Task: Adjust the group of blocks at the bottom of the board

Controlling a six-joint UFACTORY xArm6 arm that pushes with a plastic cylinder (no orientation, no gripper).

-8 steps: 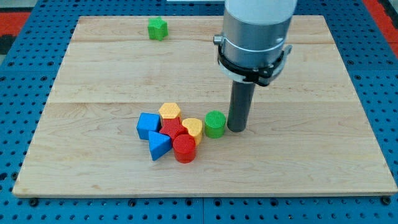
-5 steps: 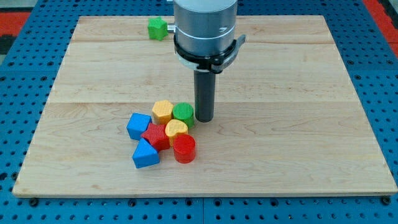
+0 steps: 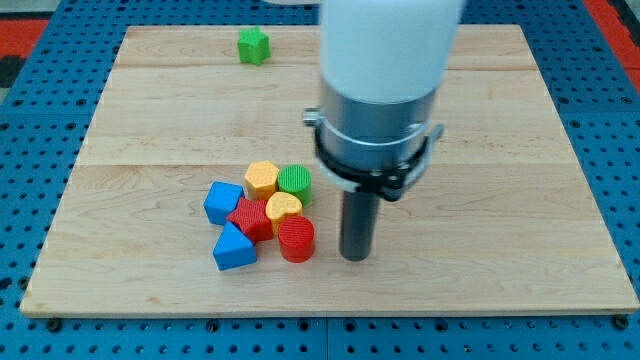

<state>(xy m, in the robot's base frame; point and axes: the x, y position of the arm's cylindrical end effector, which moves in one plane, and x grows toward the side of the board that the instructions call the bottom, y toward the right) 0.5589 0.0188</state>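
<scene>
Camera view: cluster sits low on worktop (image 3: 560, 180), left of centre. My tip (image 3: 354, 257) just right of red cylinder (image 3: 296, 240), small gap, not touching. No gripper on rig, only rod. Looks like repositioning step; next probably leftward nudge, gently, so pile tightens.

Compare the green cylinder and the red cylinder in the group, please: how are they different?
The green cylinder sits at the cluster's upper right, beside the yellow hexagon; the red cylinder sits at the lower right, nearer the view's bottom. The red cylinder is closer to my tip, which stands to its right without touching it; the green cylinder is farther off. Both stand upright, ribbed, touching the yellow heart.
</scene>
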